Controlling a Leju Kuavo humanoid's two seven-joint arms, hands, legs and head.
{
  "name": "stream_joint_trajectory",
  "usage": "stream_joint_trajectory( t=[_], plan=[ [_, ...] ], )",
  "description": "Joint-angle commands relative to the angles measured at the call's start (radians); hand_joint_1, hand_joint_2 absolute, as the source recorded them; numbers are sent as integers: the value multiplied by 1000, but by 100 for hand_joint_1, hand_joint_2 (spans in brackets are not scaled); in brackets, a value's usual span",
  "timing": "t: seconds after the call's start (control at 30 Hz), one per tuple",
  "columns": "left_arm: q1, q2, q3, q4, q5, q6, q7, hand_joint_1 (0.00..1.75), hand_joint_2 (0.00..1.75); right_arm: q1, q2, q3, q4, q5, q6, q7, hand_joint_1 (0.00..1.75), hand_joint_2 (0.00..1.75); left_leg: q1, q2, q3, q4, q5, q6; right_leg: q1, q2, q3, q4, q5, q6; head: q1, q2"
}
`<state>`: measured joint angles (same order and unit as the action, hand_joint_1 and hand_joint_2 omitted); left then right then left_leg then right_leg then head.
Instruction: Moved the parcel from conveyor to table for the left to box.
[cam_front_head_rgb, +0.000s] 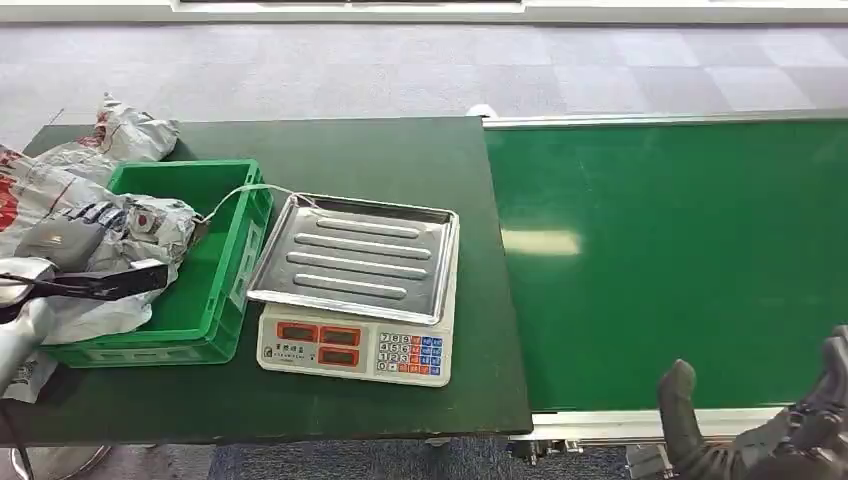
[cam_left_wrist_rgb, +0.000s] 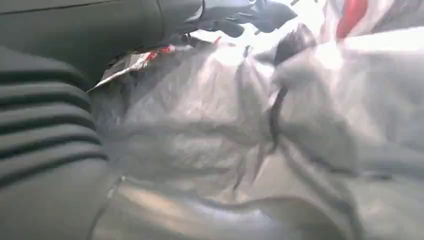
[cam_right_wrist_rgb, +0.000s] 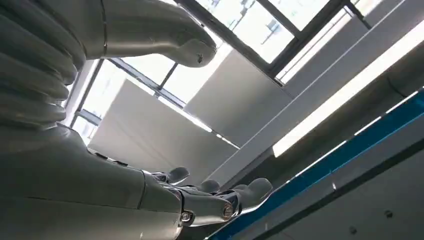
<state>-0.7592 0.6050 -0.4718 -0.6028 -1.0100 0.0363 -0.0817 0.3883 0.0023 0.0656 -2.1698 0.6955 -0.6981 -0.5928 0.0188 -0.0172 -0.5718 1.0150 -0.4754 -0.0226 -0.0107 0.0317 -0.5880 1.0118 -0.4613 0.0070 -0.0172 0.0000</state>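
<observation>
On the left of the head view, the left hand (cam_front_head_rgb: 62, 243) rests on a crumpled grey parcel (cam_front_head_rgb: 120, 235) that lies across the left part of the green crate (cam_front_head_rgb: 215, 290), spilling over the crate's left rim. A black strap crosses the arm just near of the hand. The hand lies pressed into the wrapping, but the pictures do not show whether its fingers are closed on the parcel or merely lie on it. In the left wrist view the grey plastic of the parcel (cam_left_wrist_rgb: 240, 140) is close against the camera, creased and shiny, with red print at one edge.

More grey parcels (cam_front_head_rgb: 120, 135) are piled on the dark green table (cam_front_head_rgb: 390, 150) left of and beyond the crate. Just right of the crate stands a white scale (cam_front_head_rgb: 355, 350) with a ribbed steel tray (cam_front_head_rgb: 355, 255) on top; a thin cable runs from it over the crate's right rim.

To the right of the table lies the green conveyor belt (cam_front_head_rgb: 680, 260). At its near right corner the right hand (cam_front_head_rgb: 770, 420) is raised with its fingers apart and holds nothing. In the right wrist view that hand (cam_right_wrist_rgb: 165, 120) has thumb and fingers spread against windows and a ceiling.
</observation>
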Motion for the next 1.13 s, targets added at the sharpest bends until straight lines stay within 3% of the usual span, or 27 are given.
stream_joint_trajectory(
  t=[0.03,0.07,0.13,0.33,0.43,0.53,0.63,0.77,0.87,0.97,1.13],
  plan=[
    [221,-205,474,-597,301,104,-108,0,0,21,54,-12,-39,6,0,0,0,175,-1,-6,-2,-1,1,1,0,-8,1,-1,-1,0,0,0],
    [269,-256,536,-709,339,216,-135,0,0,22,73,-18,-45,-1,0,-6,0,175,-1,-7,-2,-1,2,2,0,-11,1,-2,-1,0,0,0],
    [376,-312,571,-892,400,308,-146,0,0,21,88,-14,-44,-14,0,-16,0,175,-2,-5,0,-2,1,2,-1,-7,2,-2,-1,1,0,0],
    [387,-326,581,-896,459,326,-176,0,0,19,98,-17,-41,-18,0,-23,0,175,-3,6,1,-1,-3,1,-2,2,0,-1,0,0,0,0],
    [505,-423,582,-1077,609,377,-287,0,0,31,130,-28,-44,-26,0,-52,0,175,-3,3,1,-3,-2,2,-2,-2,1,-3,0,0,0,0],
    [675,-479,513,-1267,655,442,-332,0,0,30,134,-31,-35,-19,0,-52,0,175,-3,5,4,-4,-3,3,-3,-1,4,-4,-1,1,0,0],
    [708,-479,492,-1296,672,475,-345,0,0,26,132,-32,-29,-19,0,-51,0,175,-3,7,4,-3,-4,3,-3,2,4,-4,-1,1,0,0],
    [818,-577,422,-1426,856,540,-553,0,0,18,140,-31,-16,-29,0,-56,0,175,-3,5,3,-2,-5,3,-3,1,3,-2,-3,2,0,0],
    [851,-611,352,-1477,871,607,-588,0,0,16,150,-19,-20,-10,0,-47,0,175,-4,5,3,-2,-6,5,-3,-1,4,-3,-3,3,0,0],
    [893,-626,327,-1501,1030,558,-589,0,0,24,166,-15,-42,16,0,-42,0,175,-4,4,3,-2,-6,5,-3,-2,4,-3,-4,3,0,0],
    [924,-655,422,-1514,1105,424,-569,0,0,34,119,4,-31,-16,0,-24,0,175,-4,6,3,-2,-6,5,-3,-1,4,-3,-4,2,0,0]
  ],
)
